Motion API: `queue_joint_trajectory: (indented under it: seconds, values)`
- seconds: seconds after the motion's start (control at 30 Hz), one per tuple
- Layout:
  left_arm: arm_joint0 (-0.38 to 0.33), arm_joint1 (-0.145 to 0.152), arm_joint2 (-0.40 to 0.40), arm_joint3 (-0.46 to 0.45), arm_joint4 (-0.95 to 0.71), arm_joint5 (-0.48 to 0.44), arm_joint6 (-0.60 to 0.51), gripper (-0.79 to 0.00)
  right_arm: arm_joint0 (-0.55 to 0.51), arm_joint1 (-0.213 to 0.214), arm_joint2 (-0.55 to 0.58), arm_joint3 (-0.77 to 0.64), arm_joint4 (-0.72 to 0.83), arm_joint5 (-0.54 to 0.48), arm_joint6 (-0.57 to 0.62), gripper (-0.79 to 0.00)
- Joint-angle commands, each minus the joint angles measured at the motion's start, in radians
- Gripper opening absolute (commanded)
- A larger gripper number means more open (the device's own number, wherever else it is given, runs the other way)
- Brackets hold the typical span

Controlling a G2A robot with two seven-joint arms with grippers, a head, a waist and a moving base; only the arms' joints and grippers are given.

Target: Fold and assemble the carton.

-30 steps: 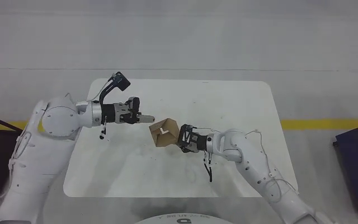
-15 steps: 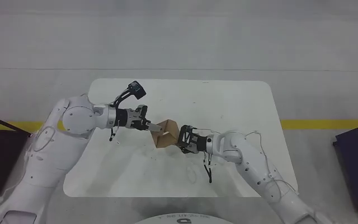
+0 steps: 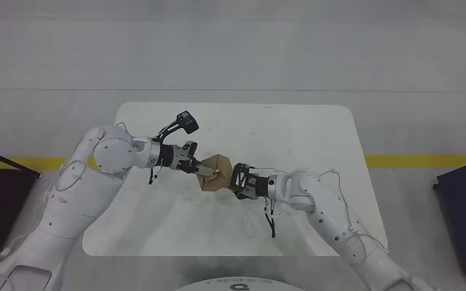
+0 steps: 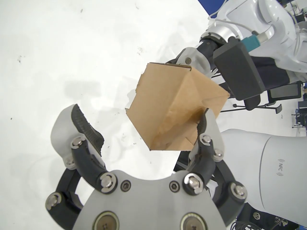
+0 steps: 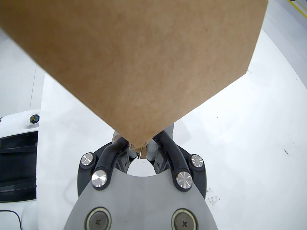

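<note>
Tabletop (image 3: 306, 145), white, has the brown carton (image 3: 216, 173) tilted near its middle, slightly toward the left edge. The right gripper (image 3: 234, 182) is clamped on one carton corner. The left gripper (image 3: 202, 169) is spread apart, one fingertip (image 4: 208, 120) touching the carton's side.

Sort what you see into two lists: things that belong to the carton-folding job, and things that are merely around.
Job in hand:
- carton
- right gripper, shut on the carton's corner
- left gripper, open at the carton

Merely around:
- table
- yellow floor line
- office chair in the room behind
</note>
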State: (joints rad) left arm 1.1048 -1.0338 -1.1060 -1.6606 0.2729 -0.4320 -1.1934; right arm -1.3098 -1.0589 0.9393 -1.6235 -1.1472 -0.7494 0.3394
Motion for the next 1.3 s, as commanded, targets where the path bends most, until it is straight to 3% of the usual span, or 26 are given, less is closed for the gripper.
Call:
queue_joint_trajectory:
  seconds: [0.0, 0.07, 0.17, 0.23, 0.27, 0.4, 1.1, 1.17, 1.2, 1.27]
  values:
    - [-0.005, 0.001, 0.006, 0.003, 0.001, -0.006, 0.000, -0.320, 0.000, 0.000, 0.000, -0.001, 0.000, -0.001, 0.000, -0.785]
    - [-0.008, 0.001, 0.015, 0.008, -0.011, -0.015, -0.001, -0.465, 0.000, 0.001, -0.001, -0.002, -0.002, -0.001, 0.003, -0.785]
    - [-0.016, 0.002, 0.024, 0.017, -0.010, -0.021, -0.006, -0.529, 0.001, 0.000, -0.003, -0.002, 0.001, -0.001, 0.002, -0.785]
    - [-0.019, 0.002, 0.030, 0.020, -0.014, -0.025, -0.003, -0.622, 0.003, 0.000, -0.004, -0.001, 0.002, 0.000, 0.003, -0.785]
    - [-0.020, 0.003, 0.032, 0.021, -0.018, -0.027, -0.003, -0.622, 0.004, 0.000, -0.005, 0.000, 0.004, -0.001, 0.003, -0.785]
    - [-0.020, 0.005, 0.042, 0.019, -0.023, -0.034, -0.007, -0.785, 0.007, -0.001, -0.007, 0.003, 0.011, -0.002, 0.000, -0.785]
    - [-0.001, 0.027, 0.027, -0.064, -0.088, -0.036, -0.008, -0.785, 0.025, -0.006, 0.013, 0.116, 0.155, -0.048, -0.108, -0.785]
    - [0.002, 0.030, 0.023, -0.077, -0.094, -0.035, -0.017, -0.733, 0.030, -0.007, 0.013, 0.130, 0.167, -0.056, -0.115, -0.785]
    - [0.004, 0.032, 0.024, -0.084, -0.099, -0.036, -0.024, -0.646, 0.033, -0.007, 0.012, 0.135, 0.172, -0.059, -0.118, -0.785]
    - [0.005, 0.034, 0.025, -0.094, -0.113, -0.040, -0.033, -0.606, 0.037, -0.008, 0.010, 0.141, 0.174, -0.065, -0.122, -0.785]
